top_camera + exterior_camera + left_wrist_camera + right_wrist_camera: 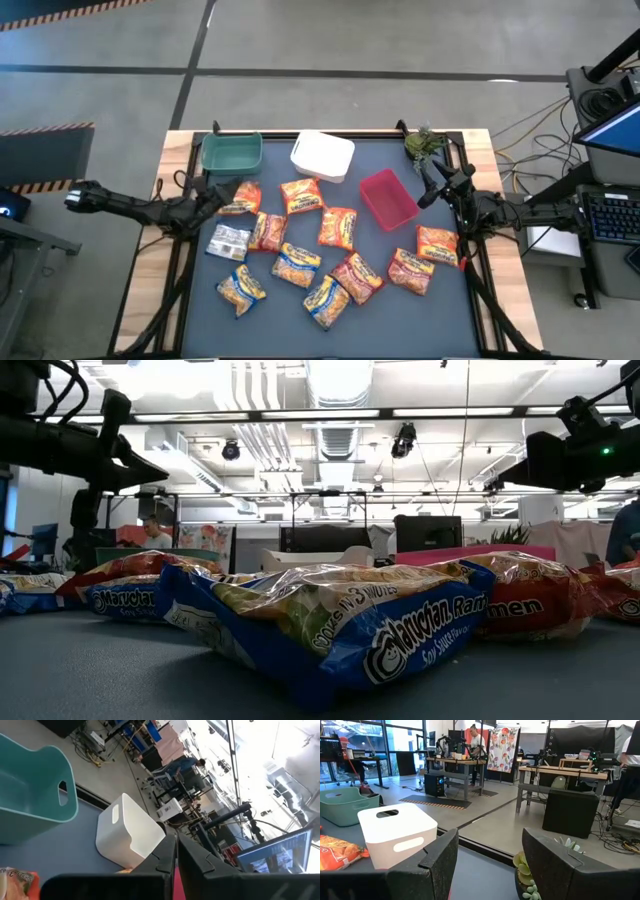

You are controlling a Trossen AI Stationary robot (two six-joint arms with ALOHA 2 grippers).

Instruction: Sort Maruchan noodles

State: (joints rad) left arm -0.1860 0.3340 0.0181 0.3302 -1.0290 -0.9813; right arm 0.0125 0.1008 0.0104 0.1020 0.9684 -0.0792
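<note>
High view: crinkly plastic orange, red, blue and silver Maruchan noodle packets (300, 262) scattered mid-frame on dark mat, below green bin (231, 152), white bin (322, 156), red bin (387, 197). Left gripper (222, 192) at left, fingers pressed together, empty. Right gripper (432, 178) at right, fingers parted, empty. The high view and the right wrist view show a small succulent plant (525, 870).

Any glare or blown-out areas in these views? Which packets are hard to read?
Low view: ceiling strip lights glare on the crinkly wrap of the blue Maruchan packet, though its label still reads. Left wrist view: the sky side is blown out white beyond the white bin. High view: even light, soft shadows, the silver packet reflective and its print unreadable. Right wrist view: bright windows, no clipping on the table.
</note>
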